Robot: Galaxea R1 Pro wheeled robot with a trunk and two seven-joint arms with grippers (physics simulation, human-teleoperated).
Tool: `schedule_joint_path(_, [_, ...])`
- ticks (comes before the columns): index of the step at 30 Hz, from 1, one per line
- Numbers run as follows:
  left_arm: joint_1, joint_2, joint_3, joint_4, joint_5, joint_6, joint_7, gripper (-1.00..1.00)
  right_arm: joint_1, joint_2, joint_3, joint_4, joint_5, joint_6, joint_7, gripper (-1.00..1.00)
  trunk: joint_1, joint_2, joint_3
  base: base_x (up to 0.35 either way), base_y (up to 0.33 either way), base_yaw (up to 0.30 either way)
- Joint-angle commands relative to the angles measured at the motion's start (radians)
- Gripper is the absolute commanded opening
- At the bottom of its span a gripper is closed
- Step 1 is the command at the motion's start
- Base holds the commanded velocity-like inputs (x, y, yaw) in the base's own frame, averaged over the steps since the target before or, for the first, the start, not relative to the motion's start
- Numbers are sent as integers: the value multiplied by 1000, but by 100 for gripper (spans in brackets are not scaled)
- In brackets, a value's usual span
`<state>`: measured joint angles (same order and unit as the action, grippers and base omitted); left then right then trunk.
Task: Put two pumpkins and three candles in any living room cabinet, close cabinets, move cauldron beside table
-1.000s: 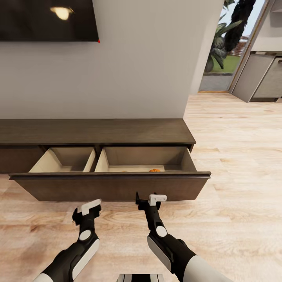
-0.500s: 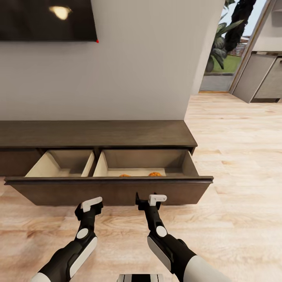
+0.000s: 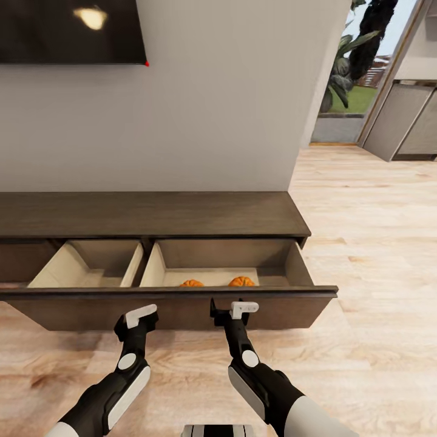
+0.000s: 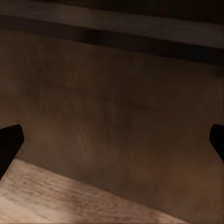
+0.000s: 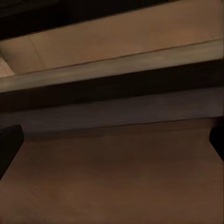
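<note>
The cabinet point(image 3: 152, 213) stands against the wall with its wide drawer point(image 3: 170, 306) pulled out. Both pumpkins point(image 3: 241, 281) lie inside the drawer's right-hand compartment, near its front wall, side by side and slightly apart. The left-hand compartment appears bare, though its front floor is hidden behind the drawer front.

The left gripper point(image 3: 137, 318) and the right gripper point(image 3: 234, 308) hover just in front of the drawer front, neither touching it as far as the head view allows. Both hold nothing; the wrist views show the fingertips spread wide at the frame edges, so both claws stand open.

Assessment of progress: pumpkins stowed. No candle can be made out in the drawer; whether any lies out of sight behind the front panel cannot be settled. The drawer remains to be pushed shut, and the cauldron placement beside the table is outstanding.
</note>
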<state>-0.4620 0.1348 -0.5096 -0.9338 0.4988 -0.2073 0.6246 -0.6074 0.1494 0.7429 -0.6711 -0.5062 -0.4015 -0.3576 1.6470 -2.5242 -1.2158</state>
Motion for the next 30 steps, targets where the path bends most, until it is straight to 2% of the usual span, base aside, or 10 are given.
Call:
schedule_joint_path(1, [-1,1,-6,0,10,-7,6,100,-2,-1,7,1,-12,-7,-4,100,0,0,-1,238,59,0])
schedule_joint_path(30, [-1,0,-7,1,10,-6,6,100,-2,-1,7,1,-12,-7,-4,100,0,0,-1,308,78,0])
